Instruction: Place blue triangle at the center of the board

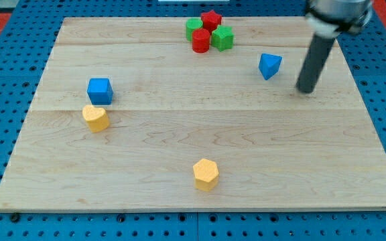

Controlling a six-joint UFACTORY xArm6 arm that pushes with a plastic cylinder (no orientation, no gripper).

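Note:
The blue triangle (269, 65) lies on the wooden board (200, 147) toward the view's upper right. My tip (306, 90) stands on the board to the right of the blue triangle and a little lower, apart from it by a short gap. The dark rod rises from the tip toward the view's top right corner.
A blue cube (100, 90) and a yellow block (96, 118) sit at the view's left. A yellow hexagon block (206, 174) lies near the bottom middle. A cluster at the top middle holds a red star (211, 19), a red cylinder (201, 40), and green blocks (222, 37).

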